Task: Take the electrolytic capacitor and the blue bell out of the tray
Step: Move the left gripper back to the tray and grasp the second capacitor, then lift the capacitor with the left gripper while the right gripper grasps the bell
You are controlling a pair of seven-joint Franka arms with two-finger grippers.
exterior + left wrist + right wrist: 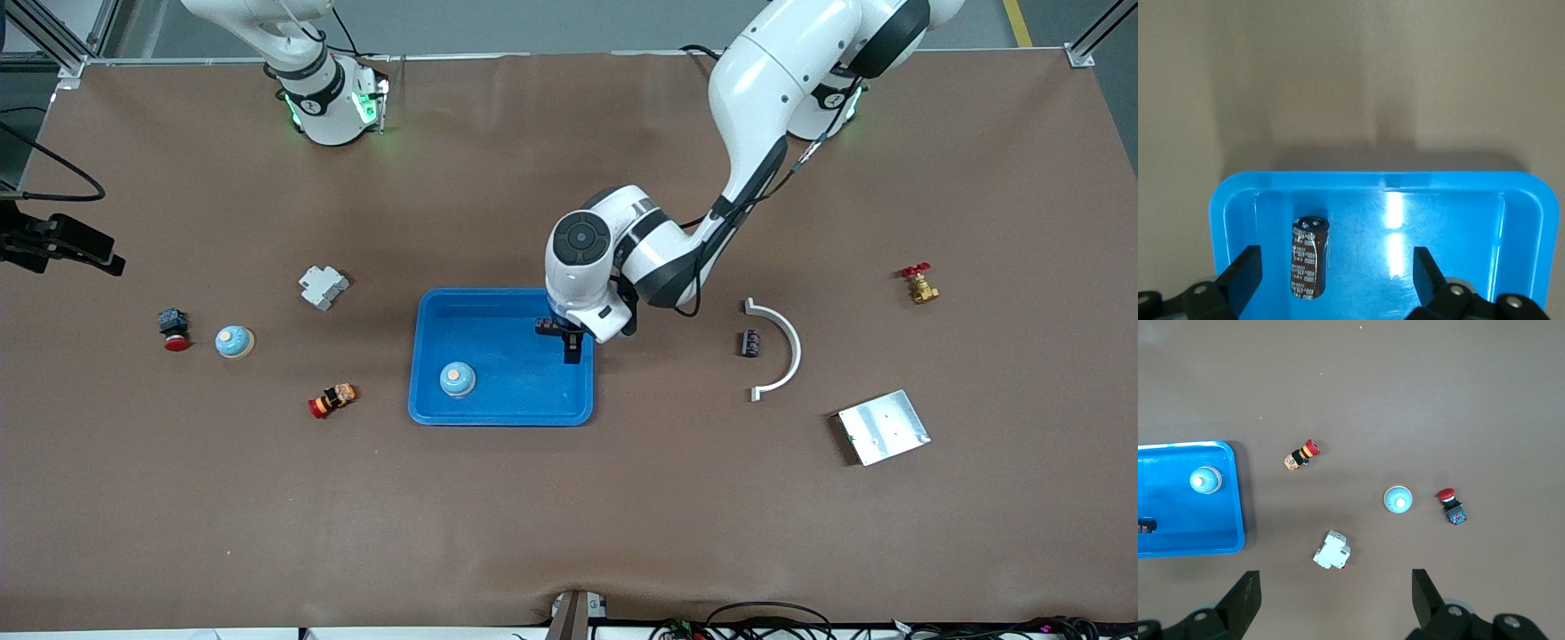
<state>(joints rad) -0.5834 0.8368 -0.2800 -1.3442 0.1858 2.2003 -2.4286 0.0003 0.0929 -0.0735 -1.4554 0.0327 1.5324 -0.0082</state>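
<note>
The blue tray (498, 416) lies mid-table. A pale blue bell (457, 379) with a cream button sits in it, toward the right arm's end. A dark brown capacitor (1309, 257) lies on its side on the tray floor (1458, 220), seen in the front view as the capacitor (544, 327). My left gripper (1336, 273) hangs low over it, open, and neither finger touches it. A second bell (235, 341) rests on the table toward the right arm's end. My right gripper (1336, 597) is open and empty, high over the table and at the left edge of the front view.
Near the second bell (1398, 500) are a red pushbutton (174, 331), a white breaker (323, 286) and an orange-red stop button (332, 399). Toward the left arm's end lie a white curved bracket (782, 347), a small dark part (750, 343), a metal plate (883, 428) and a brass valve (920, 284).
</note>
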